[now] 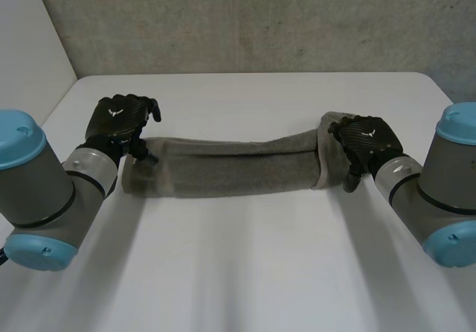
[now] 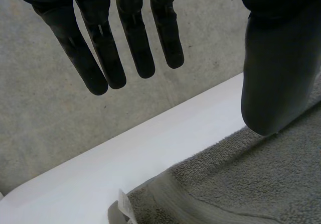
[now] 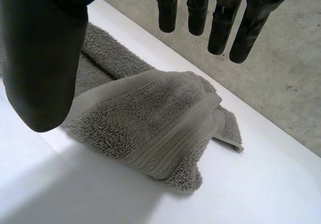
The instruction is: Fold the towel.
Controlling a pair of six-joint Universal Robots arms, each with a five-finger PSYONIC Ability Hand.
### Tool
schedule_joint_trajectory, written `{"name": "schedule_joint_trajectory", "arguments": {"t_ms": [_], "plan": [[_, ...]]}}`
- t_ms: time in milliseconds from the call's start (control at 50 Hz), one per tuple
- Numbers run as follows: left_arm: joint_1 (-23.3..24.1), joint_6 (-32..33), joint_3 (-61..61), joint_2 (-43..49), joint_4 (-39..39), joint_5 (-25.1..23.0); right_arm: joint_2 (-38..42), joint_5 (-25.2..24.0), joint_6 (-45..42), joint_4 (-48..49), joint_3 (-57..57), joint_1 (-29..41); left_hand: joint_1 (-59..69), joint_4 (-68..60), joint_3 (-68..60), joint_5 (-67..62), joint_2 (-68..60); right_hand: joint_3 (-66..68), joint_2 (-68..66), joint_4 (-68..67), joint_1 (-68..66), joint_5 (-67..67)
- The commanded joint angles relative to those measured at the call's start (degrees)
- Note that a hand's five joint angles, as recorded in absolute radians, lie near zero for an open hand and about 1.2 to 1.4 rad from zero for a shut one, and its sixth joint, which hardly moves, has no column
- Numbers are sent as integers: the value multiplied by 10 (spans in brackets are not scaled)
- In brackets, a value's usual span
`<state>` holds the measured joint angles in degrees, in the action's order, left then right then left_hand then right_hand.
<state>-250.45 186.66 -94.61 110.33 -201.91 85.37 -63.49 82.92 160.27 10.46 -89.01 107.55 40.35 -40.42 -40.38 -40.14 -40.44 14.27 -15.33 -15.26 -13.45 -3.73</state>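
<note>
A grey towel (image 1: 230, 168) lies on the white table (image 1: 245, 272) as a long narrow strip running from side to side. My left hand (image 1: 115, 120) hovers at the strip's left end, its fingers (image 2: 100, 43) straight and its thumb held apart, with the towel's end (image 2: 241, 184) below and nothing gripped. My right hand (image 1: 368, 142) sits over the strip's right end. There its thumb (image 3: 45, 58) and straight fingers stand spread above the bunched, folded-over end of the towel (image 3: 145, 123) without clasping it.
A concrete wall (image 1: 245, 19) rises just behind the table's far edge. A small label (image 2: 123, 209) sticks out of the towel's left end. Bare table stretches in front of the strip towards me.
</note>
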Motion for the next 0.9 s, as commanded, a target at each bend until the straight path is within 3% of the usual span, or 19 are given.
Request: {"name": "schedule_joint_trajectory", "arguments": {"t_ms": [20,280,400,560,720,900], "plan": [[5,-68,17,-45,100,-50,-83,-60,-50,-31,-75,-5,92,-92,-92,6,-91,172,-161,-162,-180,-177],[5,-65,12,-44,99,-50,-79,-58,-44,-33,-71,-9,86,-85,-85,12,-85,177,-166,-167,-185,-182],[5,-58,19,-42,98,-50,-81,-53,-48,-29,-58,-10,-96,96,96,194,97,133,-123,-123,-141,-138],[-5,-14,39,-35,98,-51,-60,-52,-44,-35,2,-11,-137,137,137,234,137,84,-74,-74,-93,-90],[-6,69,63,17,104,-51,20,-53,-39,-96,114,-12,-165,166,165,263,166,17,-6,-7,-25,-22],[-24,84,77,73,107,-52,148,-52,-3,-178,263,-16,-179,179,179,276,180,5,5,5,-13,-11]]}}
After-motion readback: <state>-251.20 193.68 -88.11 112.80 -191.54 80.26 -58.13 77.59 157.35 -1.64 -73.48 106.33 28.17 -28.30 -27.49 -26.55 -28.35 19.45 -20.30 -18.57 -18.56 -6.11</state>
